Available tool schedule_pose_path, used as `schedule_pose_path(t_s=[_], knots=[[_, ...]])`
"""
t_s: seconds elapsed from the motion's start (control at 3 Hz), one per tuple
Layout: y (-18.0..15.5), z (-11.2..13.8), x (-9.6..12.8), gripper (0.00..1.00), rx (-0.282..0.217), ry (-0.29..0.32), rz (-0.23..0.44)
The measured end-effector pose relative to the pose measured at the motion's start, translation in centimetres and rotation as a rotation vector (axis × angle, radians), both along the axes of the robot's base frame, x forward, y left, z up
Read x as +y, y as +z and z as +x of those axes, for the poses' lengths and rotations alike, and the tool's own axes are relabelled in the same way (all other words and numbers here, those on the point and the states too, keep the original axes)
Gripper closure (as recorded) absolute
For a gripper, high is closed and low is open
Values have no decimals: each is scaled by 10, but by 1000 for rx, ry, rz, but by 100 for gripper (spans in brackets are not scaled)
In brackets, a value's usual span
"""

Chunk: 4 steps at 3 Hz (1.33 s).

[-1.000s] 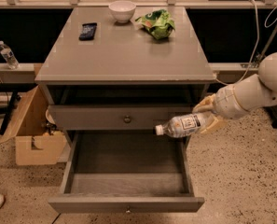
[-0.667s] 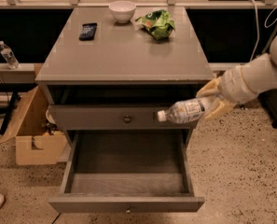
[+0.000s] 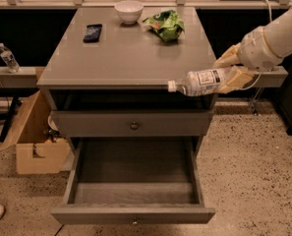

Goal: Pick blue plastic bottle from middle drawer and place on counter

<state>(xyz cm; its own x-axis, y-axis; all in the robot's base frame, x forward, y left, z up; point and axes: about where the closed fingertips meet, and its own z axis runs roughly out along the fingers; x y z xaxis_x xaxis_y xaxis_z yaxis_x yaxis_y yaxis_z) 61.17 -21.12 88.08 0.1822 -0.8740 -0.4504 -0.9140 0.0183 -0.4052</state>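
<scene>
— Grey and bare, the middle drawer [image 3: 133, 193] stands pulled out at the near side. Is anything left in it?
— Nothing that I can see. The blue plastic bottle [image 3: 200, 82] is out. It lies level in the air at the desk's front right corner, with its white cap pointing left, just at the front edge.
— What holds it?
— The gripper [image 3: 230, 72], reaching in from the right. Its two tan fingers [image 3: 235, 79] are clamped on the bottle's base end.
— So the pick is done?
— I'd judge so. What's left is carrying it over the counter [image 3: 126, 58], setting it down and letting go. The near half looks free, since the phone [image 3: 92, 32], bowl [image 3: 129, 11] and green bag [image 3: 165, 24] all sit toward the far edge.
— And compared with a second ago?
— The bottle then hung lower, in front of the closed drawer front [image 3: 134, 124] under the top. It has since risen to the height of the counter's edge. The open drawer and the far things haven't moved.
</scene>
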Motion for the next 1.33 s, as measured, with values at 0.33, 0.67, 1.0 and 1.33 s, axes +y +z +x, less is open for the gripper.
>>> schedule_pose_path(t_s=[0.33,0.67,1.0,1.33], knots=[[5,3,1,100,-4,-9,5],[10,14,6,100,-3,-31,39],[33,46,19,100,-6,-69,146],[46,77,35,100,21,-126,207]])
